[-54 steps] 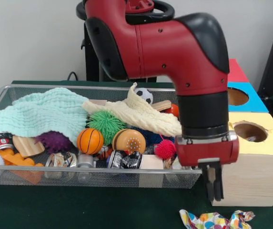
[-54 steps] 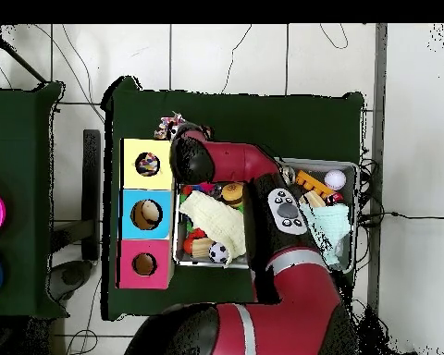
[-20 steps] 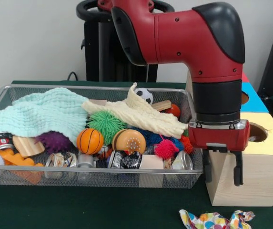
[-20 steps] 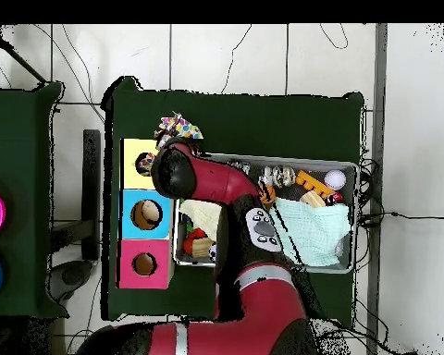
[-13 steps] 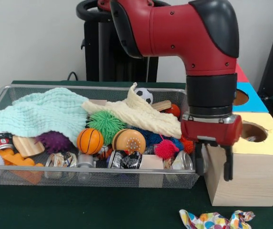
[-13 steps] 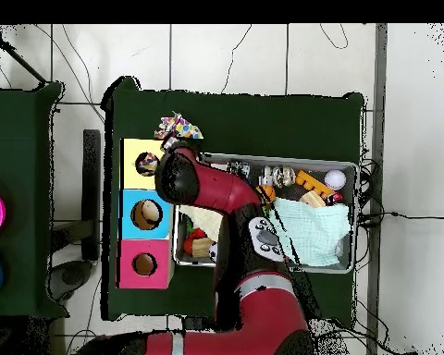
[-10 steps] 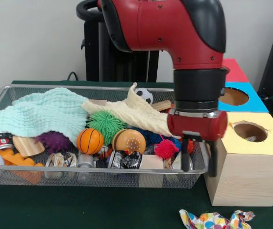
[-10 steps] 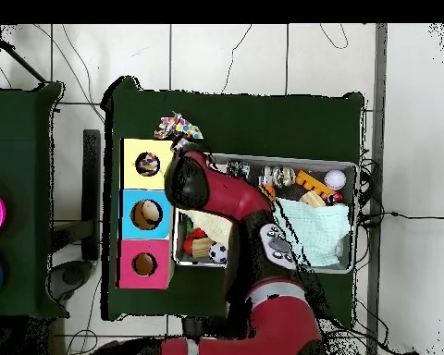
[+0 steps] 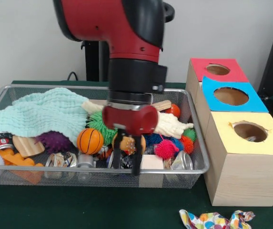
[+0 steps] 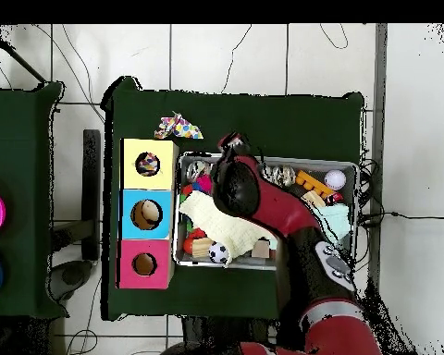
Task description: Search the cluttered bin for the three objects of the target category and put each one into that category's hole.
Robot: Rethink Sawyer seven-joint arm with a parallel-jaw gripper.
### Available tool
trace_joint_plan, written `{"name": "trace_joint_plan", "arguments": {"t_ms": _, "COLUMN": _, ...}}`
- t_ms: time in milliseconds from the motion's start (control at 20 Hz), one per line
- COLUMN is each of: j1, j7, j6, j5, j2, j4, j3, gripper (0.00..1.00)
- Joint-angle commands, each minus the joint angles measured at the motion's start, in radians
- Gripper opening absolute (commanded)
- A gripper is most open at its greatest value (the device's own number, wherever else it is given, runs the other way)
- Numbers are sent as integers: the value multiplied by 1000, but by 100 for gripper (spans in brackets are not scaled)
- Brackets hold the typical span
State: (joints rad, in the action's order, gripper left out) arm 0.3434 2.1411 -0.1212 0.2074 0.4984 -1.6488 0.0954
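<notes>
Three holes wait in the box: red (image 9: 217, 69), blue (image 9: 231, 96) and yellow (image 9: 250, 131); which category is wanted I cannot tell. Probably the tool (image 9: 126, 155) hangs low over the front of the wire bin (image 9: 79, 177) to search again: its fingers stand apart and hold nothing, above cans (image 9: 69, 160) and spiky balls (image 9: 165, 149). Two cloths (image 9: 41, 112) cover other things.

Bin (image 9: 193, 171) left of box (image 9: 250, 176) w/ holes, cloth (image 9: 216, 220) in front
</notes>
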Motion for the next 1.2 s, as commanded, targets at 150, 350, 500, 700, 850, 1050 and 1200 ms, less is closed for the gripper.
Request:
{"name": "trace_joint_plan", "arguments": {"t_ms": 150, "j1": 16, "j7": 225, "j6": -101, "j5": 91, "j2": -100, "j4": 15, "j3": -13, "gripper": 100}}
{"name": "trace_joint_plan", "arguments": {"t_ms": 350, "j1": 16, "j7": 218, "j6": -108, "j5": 111, "j2": -110, "j4": 25, "j3": -7, "gripper": 100}}
{"name": "trace_joint_plan", "arguments": {"t_ms": 500, "j1": 8, "j7": 221, "j6": -118, "j5": 123, "j2": -112, "j4": 22, "j3": -8, "gripper": 100}}
{"name": "trace_joint_plan", "arguments": {"t_ms": 700, "j1": -7, "j7": 222, "j6": -123, "j5": 142, "j2": -115, "j4": 27, "j3": -18, "gripper": 100}}
{"name": "trace_joint_plan", "arguments": {"t_ms": 850, "j1": 3, "j7": 221, "j6": -129, "j5": 134, "j2": -115, "j4": 24, "j3": -9, "gripper": 100}}
{"name": "trace_joint_plan", "arguments": {"t_ms": 1050, "j1": -8, "j7": 222, "j6": -131, "j5": 147, "j2": -111, "j4": 23, "j3": -18, "gripper": 100}}
{"name": "trace_joint_plan", "arguments": {"t_ms": 1200, "j1": -23, "j7": 219, "j6": -124, "j5": 167, "j2": -102, "j4": 23, "j3": -31, "gripper": 100}}
